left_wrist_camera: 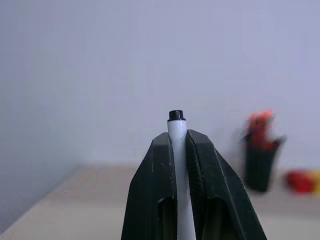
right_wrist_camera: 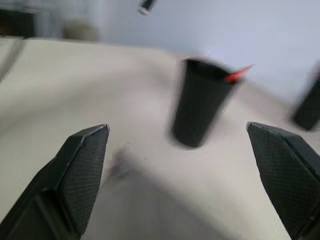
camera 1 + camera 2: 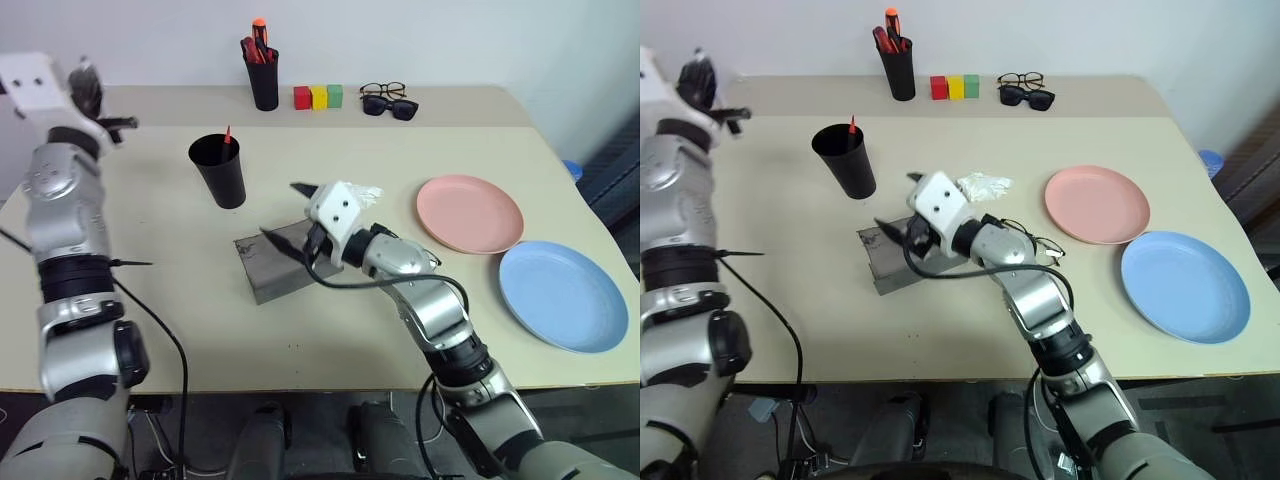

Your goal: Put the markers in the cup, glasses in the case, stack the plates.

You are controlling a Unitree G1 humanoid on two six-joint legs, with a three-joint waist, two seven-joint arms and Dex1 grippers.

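Observation:
My left gripper (image 3: 88, 85) is raised at the far left, shut on the white marker (image 1: 177, 150), whose black cap pokes out past the fingertips. The red marker (image 3: 228, 135) stands in the black cup (image 3: 220, 170). My right gripper (image 3: 290, 215) hovers open over the dark grey case (image 3: 272, 268) at mid-table, with nothing between its fingers (image 2: 82, 170). It faces the cup (image 2: 200, 102). The thin wire-framed glasses (image 3: 1038, 243) lie just right of that arm. At the right, the pink plate (image 3: 470, 213) and the blue plate (image 3: 563, 295) lie side by side, touching.
At the back stand a black pen holder (image 3: 263, 78) with orange-red pens, three coloured blocks (image 3: 318, 96), dark-rimmed spectacles (image 3: 382, 90) and black sunglasses (image 3: 392, 107). A crumpled white wad (image 3: 983, 185) lies behind my right gripper.

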